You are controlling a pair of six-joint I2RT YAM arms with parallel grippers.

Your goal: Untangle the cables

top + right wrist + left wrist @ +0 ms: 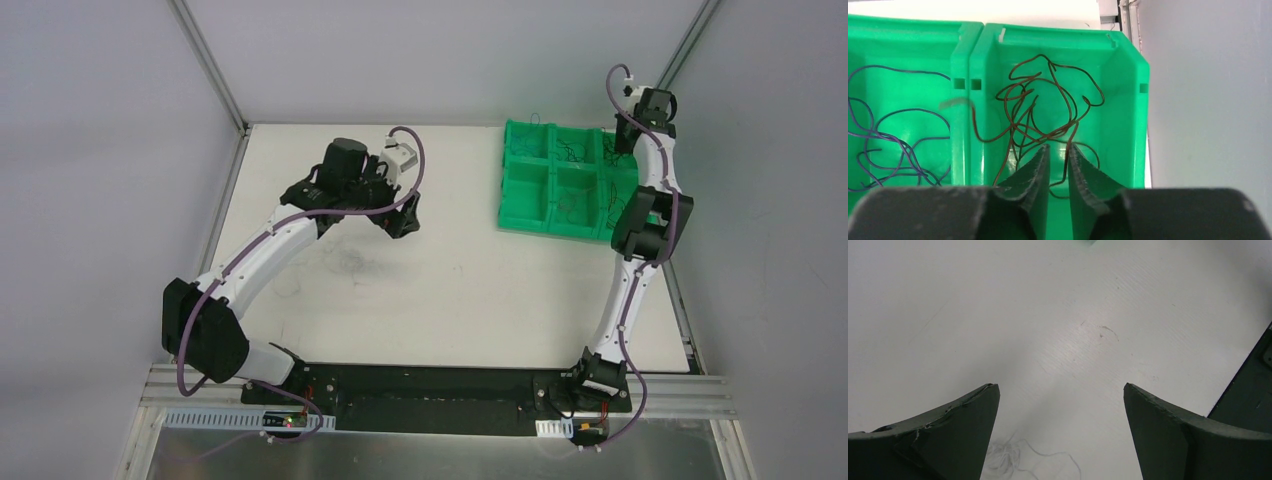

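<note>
— Three groups of cables were what we recorded: red cables [1040, 122] tangled in the right-hand compartment of the green bin [1128, 100] as the right wrist view showed it, blue cables [893, 140] in the compartment beside it, and whitish cables [1005, 457] loose on the table [1048, 315].

— Where did we find the grippers in relation to them?

— We saw the right gripper [1058, 150] above the red tangle, its fingers parted by a narrow slit. One red strand ran down through that slit, close to the finger on the right of that view. We could not tell whether it touched either pad.

— And on the other side?

— We noted the left gripper [1060, 390] spread wide over the white table, grasping nothing. The whitish bunch lay below, just beside the finger [948, 440] on the left of its wrist view. From overhead, we placed the bin at the table's far right, well apart from the left gripper.
</note>
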